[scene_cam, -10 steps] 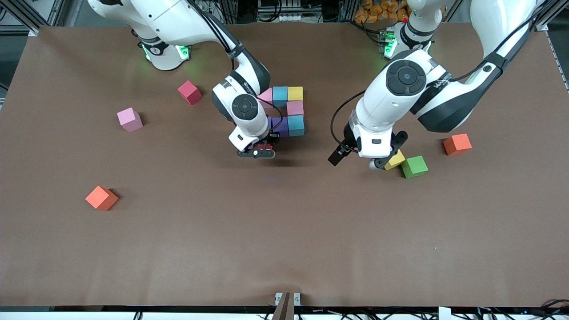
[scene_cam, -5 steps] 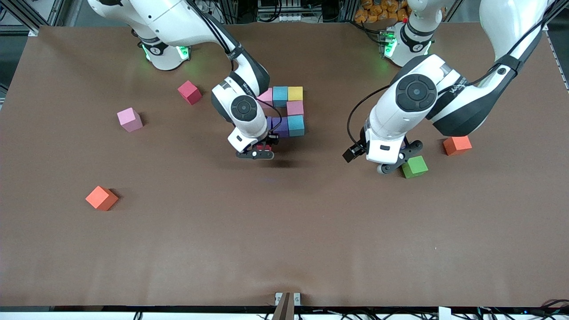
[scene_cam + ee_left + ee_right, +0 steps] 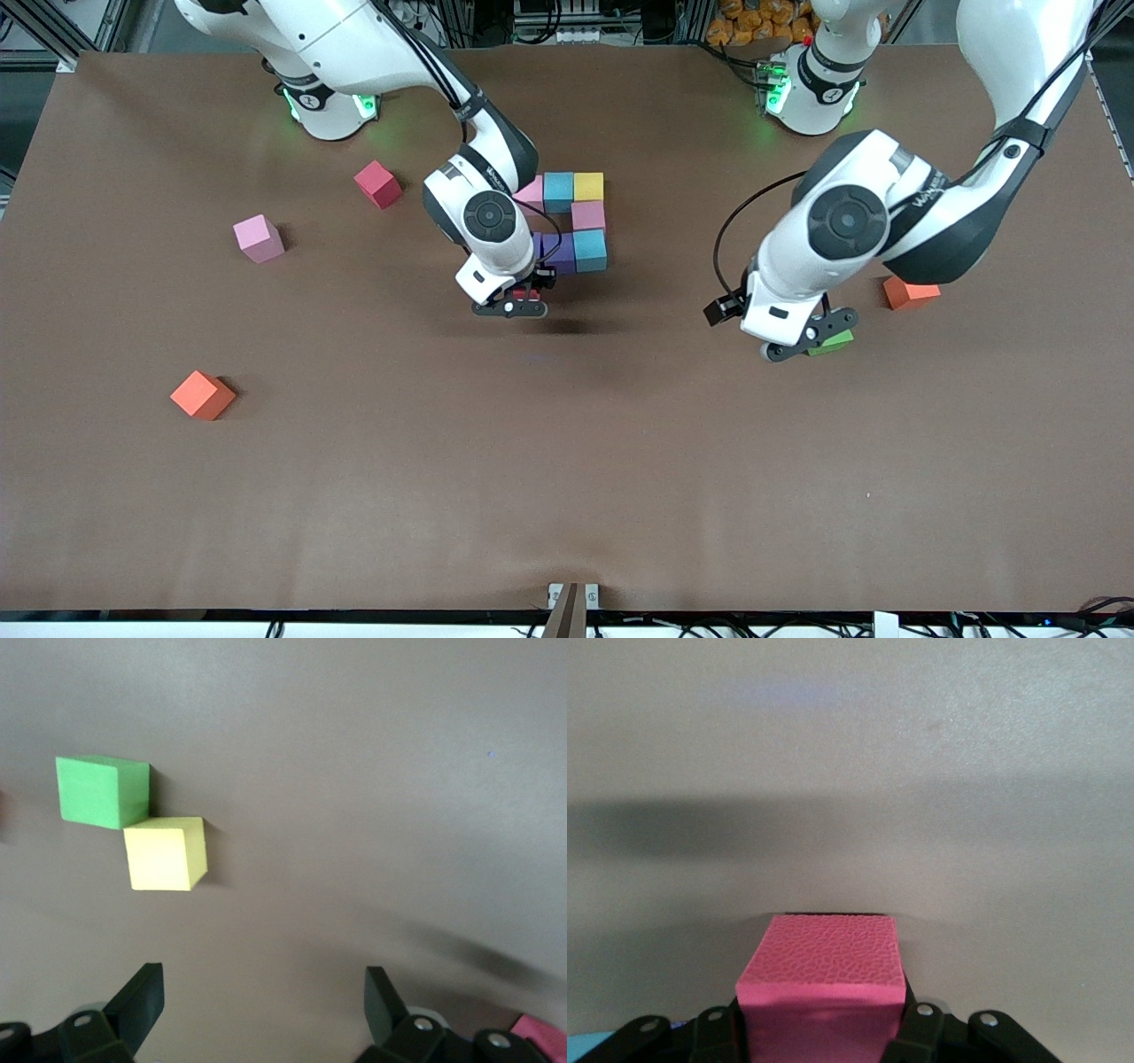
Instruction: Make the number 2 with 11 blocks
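Observation:
The partial number 2 is a hook of cubes: pink (image 3: 532, 190), light blue (image 3: 558, 190), yellow (image 3: 588, 186), pink (image 3: 588, 215), light blue (image 3: 590, 250) and purple (image 3: 560, 253). My right gripper (image 3: 512, 307) is shut on a pinkish-red block (image 3: 824, 979), held low over the table just nearer the camera than the purple cube. My left gripper (image 3: 808, 342) hangs open over a green block (image 3: 834, 341). In the left wrist view the green block (image 3: 102, 791) and a yellow block (image 3: 166, 853) touch at a corner, apart from the gripper (image 3: 261, 1001), with nothing between its fingers.
Loose blocks lie around: an orange one (image 3: 910, 293) partly under the left arm, another orange one (image 3: 203, 394), a pink one (image 3: 259, 238) and a red one (image 3: 378, 184) toward the right arm's end. Brown table (image 3: 567, 461) stretches bare toward the camera.
The left arm has swung toward its own end of the table and now covers the yellow block and part of the green one. The right gripper has hardly moved.

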You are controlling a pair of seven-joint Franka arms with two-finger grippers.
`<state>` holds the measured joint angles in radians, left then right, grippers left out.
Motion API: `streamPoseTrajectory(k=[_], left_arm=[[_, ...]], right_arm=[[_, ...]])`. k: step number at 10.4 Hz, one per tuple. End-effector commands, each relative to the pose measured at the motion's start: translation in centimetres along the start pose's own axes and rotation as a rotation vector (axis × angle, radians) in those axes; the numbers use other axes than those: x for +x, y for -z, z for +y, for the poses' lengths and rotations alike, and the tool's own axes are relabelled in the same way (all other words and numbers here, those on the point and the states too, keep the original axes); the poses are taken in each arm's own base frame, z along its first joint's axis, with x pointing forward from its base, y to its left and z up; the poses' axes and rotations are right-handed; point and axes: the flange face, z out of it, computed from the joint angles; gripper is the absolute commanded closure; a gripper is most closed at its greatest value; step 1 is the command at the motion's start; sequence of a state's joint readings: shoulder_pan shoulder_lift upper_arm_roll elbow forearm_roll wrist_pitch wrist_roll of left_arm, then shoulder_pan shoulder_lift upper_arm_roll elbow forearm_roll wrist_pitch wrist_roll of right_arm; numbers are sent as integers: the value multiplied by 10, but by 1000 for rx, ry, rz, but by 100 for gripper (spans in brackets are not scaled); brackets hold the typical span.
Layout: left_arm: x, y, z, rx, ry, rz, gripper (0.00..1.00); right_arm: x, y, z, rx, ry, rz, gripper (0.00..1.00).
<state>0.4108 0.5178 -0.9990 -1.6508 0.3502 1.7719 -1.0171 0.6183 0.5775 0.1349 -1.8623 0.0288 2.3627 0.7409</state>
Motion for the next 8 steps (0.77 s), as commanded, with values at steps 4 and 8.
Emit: streamPoseTrajectory(k=[4,8], left_arm=[[7,-34,-64,83,-169,-55,0],[12,-78,-88,51,-203,-38,0]], right_arm=[[0,-11,-6,-10,2,9,100],[-11,-18,-15,-33,41,13,100]])
